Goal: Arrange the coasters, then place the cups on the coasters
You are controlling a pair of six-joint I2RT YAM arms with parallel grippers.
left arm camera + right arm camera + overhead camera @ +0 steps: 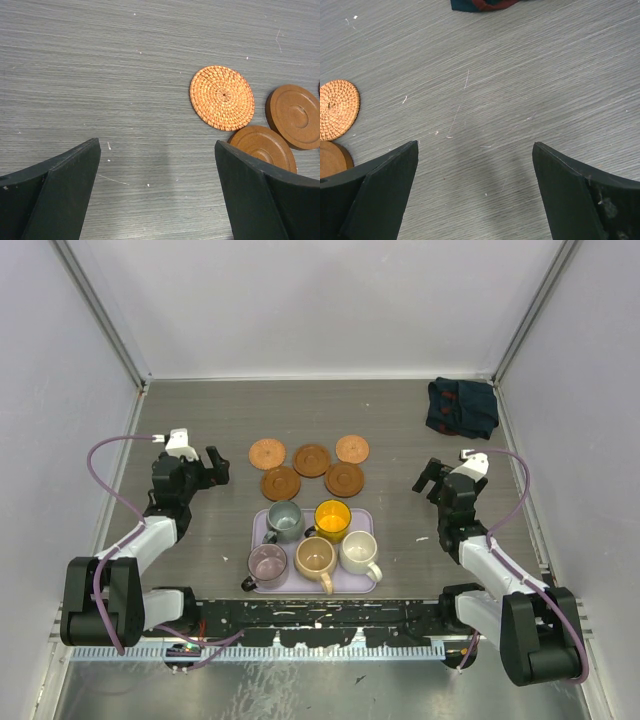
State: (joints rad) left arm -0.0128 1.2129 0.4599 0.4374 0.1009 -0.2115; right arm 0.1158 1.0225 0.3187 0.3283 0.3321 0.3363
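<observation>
Five coasters (312,459) cluster mid-frame in the top view, with the cups (316,558) on a tray (257,532) just below, seen only there. The left wrist view shows one woven coaster (222,98); the right wrist view shows a cloth (470,4) at its upper edge. The left fingers (65,195) and right fingers (380,195) are wide and empty.

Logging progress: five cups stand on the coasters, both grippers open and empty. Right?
No: the top view shows the cups on the lavender tray, the coasters bare. The left gripper and right gripper are open and empty.

No readable text, label, brand, number or sign shows in any view.
</observation>
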